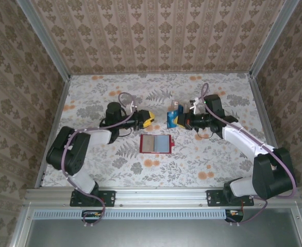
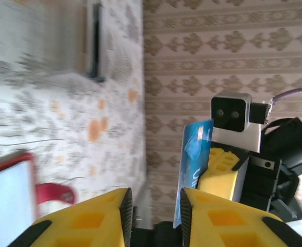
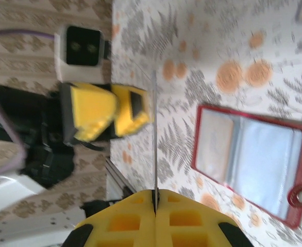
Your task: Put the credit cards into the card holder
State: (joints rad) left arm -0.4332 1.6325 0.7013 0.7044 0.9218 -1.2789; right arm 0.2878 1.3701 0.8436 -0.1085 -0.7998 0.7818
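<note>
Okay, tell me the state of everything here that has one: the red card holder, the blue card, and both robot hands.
card holder: lying flat, unfolded, see-through pockets facing up.
credit card: held up on edge, pinched in the right hand, not in the card holder.
right hand: shut on the credit card.
left hand: open, nothing between its fingers.
</note>
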